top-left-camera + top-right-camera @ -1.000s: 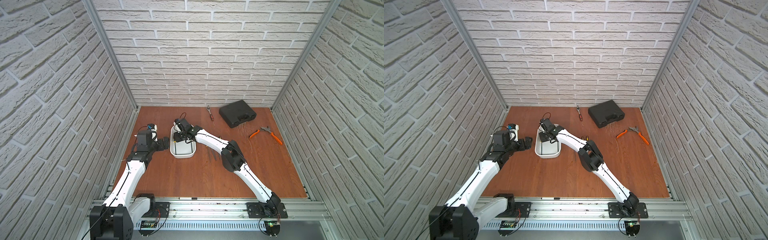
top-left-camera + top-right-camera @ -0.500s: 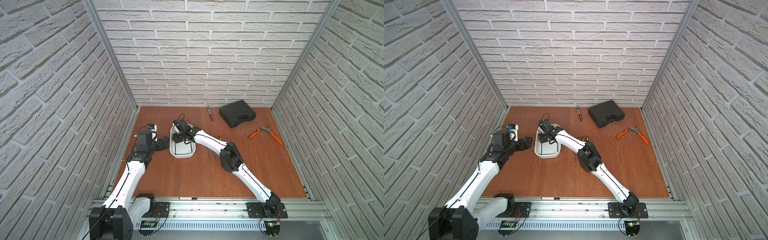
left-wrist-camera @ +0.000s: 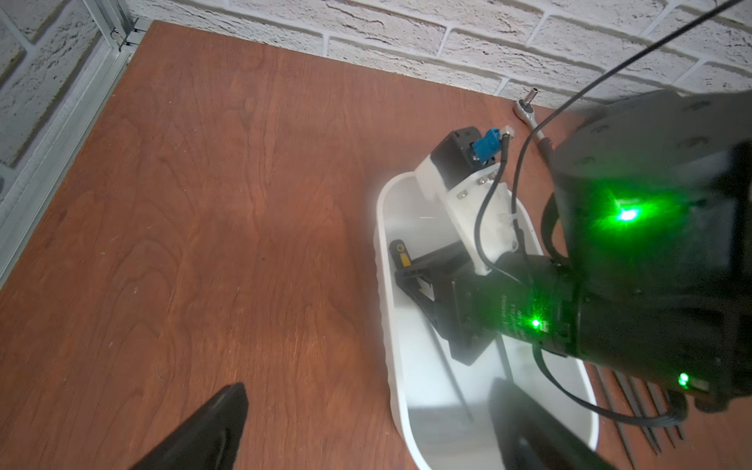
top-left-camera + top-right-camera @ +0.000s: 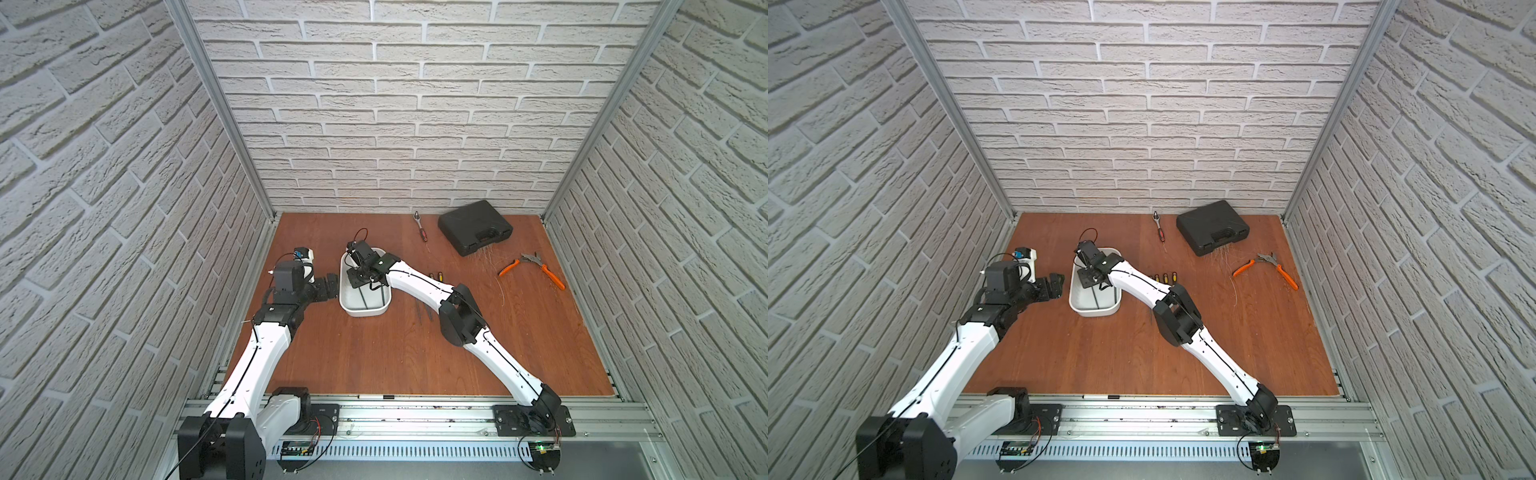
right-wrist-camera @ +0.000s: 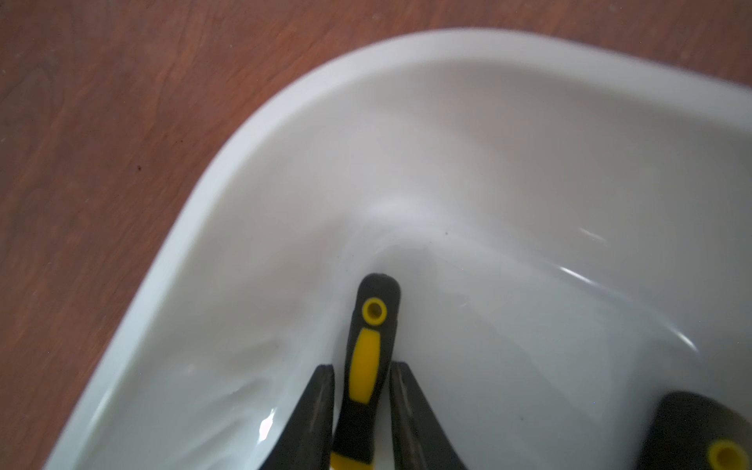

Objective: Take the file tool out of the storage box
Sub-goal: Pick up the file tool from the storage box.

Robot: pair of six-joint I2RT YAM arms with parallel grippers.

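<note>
steeply angled down into the storage box (image 5: pixel 195 191), the right tool (image 5: pixel 363 367) narrowly straddles the file handle (image 5: pixel 366 346), grip unclear.

The storage box (image 4: pixel 365 312) is a white, round-cornered tub with a rolled rim, standing upright on the bench (image 4: pixel 374 357). Inside lies the file (image 5: pixel 367 366): black handle with yellow inlay and hanging hole, butt near a rounded corner, thin shaft flat along the floor.

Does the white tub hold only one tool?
No, in the tub one black-and-yellow handle lies between the jaws and a second handle beside it.
</note>
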